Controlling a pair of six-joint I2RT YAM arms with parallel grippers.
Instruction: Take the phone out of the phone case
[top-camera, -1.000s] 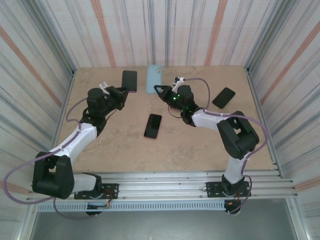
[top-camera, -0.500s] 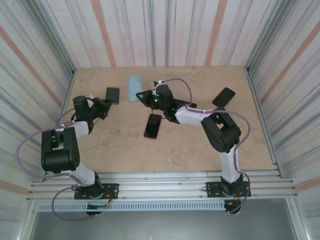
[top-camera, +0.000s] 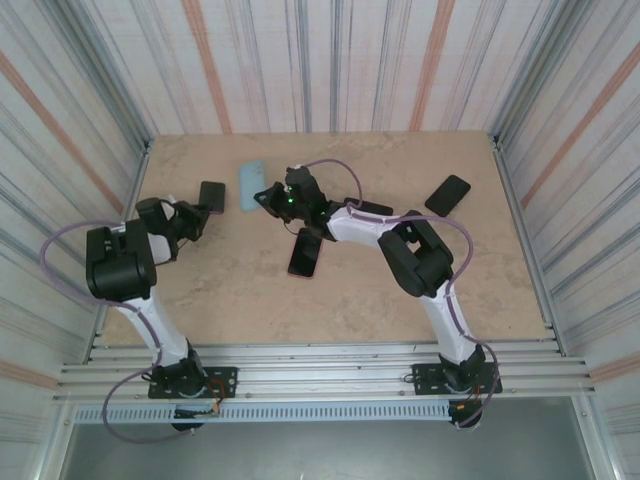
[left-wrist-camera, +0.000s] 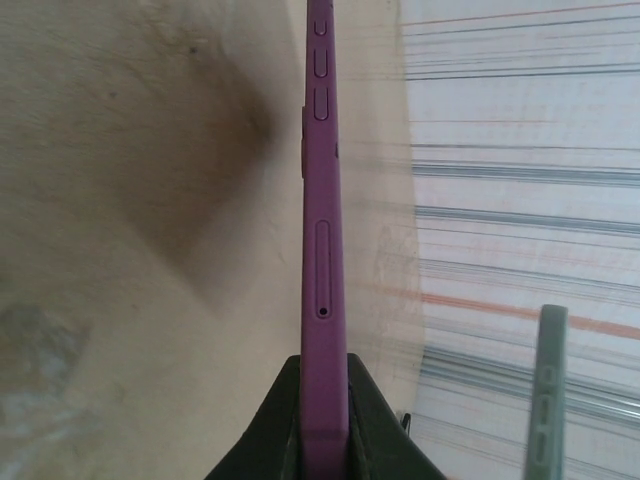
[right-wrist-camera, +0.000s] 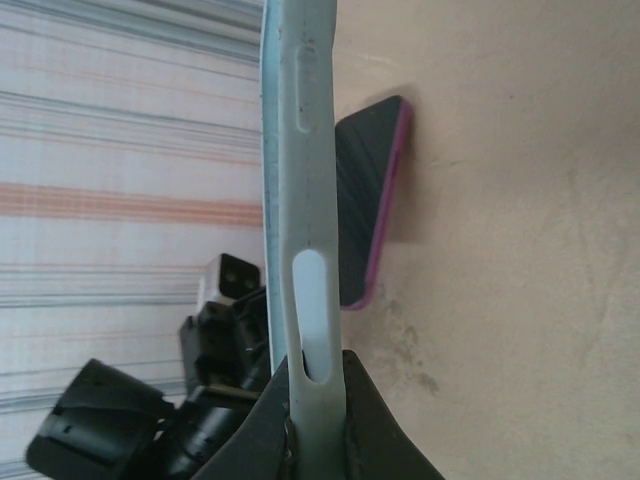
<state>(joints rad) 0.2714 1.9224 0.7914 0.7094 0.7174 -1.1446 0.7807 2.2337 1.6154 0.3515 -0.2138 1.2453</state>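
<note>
At ten o'clock on the table (top-camera: 400, 290), left gripper (left-wrist-camera: 325, 395) clamps purple phone (left-wrist-camera: 322, 200); right gripper (right-wrist-camera: 313, 390) pinches pale-blue case (right-wrist-camera: 298, 170), near but apart.

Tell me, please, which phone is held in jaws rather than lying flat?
The purple-edged phone at far left, clamped in the left arm's jaws; the others lie on the table.

We're in a lab robot cell: striped panel walls (top-camera: 330, 60) across the top and sides, aluminium rail (top-camera: 320, 362) along the bottom, beige tabletop (top-camera: 240, 300) in the centre.
</note>
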